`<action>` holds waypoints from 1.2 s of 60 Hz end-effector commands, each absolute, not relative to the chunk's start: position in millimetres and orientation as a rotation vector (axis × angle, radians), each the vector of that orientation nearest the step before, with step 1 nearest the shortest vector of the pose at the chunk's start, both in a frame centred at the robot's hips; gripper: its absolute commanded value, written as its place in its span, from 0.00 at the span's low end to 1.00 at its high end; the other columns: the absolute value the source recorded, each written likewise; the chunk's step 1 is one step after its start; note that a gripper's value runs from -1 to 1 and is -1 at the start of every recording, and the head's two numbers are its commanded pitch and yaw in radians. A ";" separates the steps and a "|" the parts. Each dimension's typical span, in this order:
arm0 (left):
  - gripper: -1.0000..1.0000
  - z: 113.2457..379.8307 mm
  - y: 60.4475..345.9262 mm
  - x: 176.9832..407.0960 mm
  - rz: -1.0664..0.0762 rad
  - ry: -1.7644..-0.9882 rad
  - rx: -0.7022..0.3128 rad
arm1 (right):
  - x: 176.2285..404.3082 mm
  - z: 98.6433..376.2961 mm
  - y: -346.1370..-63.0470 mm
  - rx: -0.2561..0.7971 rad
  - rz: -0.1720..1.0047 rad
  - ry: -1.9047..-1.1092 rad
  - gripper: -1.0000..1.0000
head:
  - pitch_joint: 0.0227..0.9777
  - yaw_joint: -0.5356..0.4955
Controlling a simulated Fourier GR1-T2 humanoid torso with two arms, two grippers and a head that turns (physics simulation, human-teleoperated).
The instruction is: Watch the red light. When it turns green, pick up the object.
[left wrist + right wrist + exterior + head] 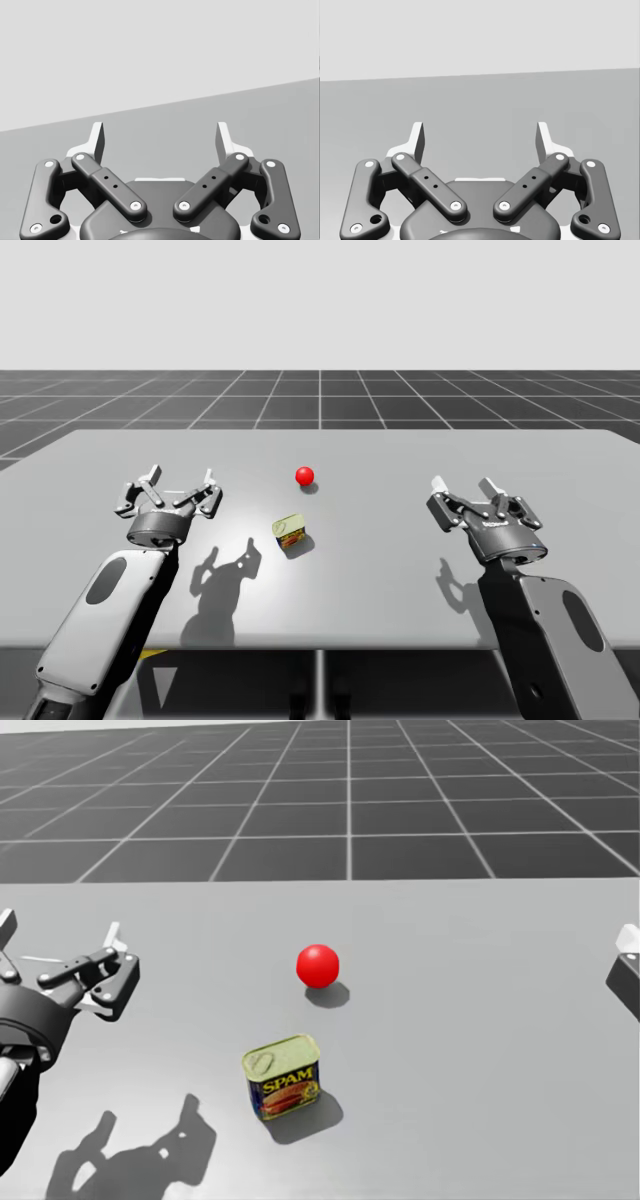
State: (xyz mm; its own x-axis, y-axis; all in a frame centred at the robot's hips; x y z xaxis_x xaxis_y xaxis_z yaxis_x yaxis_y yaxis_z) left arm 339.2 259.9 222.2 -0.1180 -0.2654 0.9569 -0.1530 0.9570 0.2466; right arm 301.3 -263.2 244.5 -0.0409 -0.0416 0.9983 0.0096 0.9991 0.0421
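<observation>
A red ball light (305,476) (318,965) rests on the grey table (400,540), past its middle. Just in front of it stands a small blue and yellow rectangular can (290,531) (283,1076), upright, with a pull-tab lid. My left gripper (178,486) (160,137) hovers open to the left of the can, well apart from it. My right gripper (463,487) (480,137) hovers open far to the right of the can. Nothing lies between either pair of fingers.
The table's front edge (320,647) runs beneath my arms. Beyond the table's far edge lies a dark tiled floor (320,400). The arms cast shadows on the table near the can.
</observation>
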 end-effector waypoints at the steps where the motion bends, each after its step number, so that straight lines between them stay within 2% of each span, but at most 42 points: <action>1: 0.00 222.4 259.5 339.3 -0.098 -1.698 0.313 | 301.5 244.5 -263.1 0.022 -0.041 -1.612 0.00 | 0.61 0.58; 72: 0.00 223.0 257.2 337.6 -0.098 -1.698 0.287 | 301.2 245.8 -263.8 0.018 -0.041 -1.617 0.00 | 0.63 0.59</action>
State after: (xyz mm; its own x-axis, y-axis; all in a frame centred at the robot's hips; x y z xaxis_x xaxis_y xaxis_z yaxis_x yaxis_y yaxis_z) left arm 337.7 257.4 223.0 -0.1216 -0.2462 0.9616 -0.1342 0.9639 0.2298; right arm 301.1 -263.7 245.5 -0.0464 -0.0374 0.9982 0.0132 0.9992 0.0380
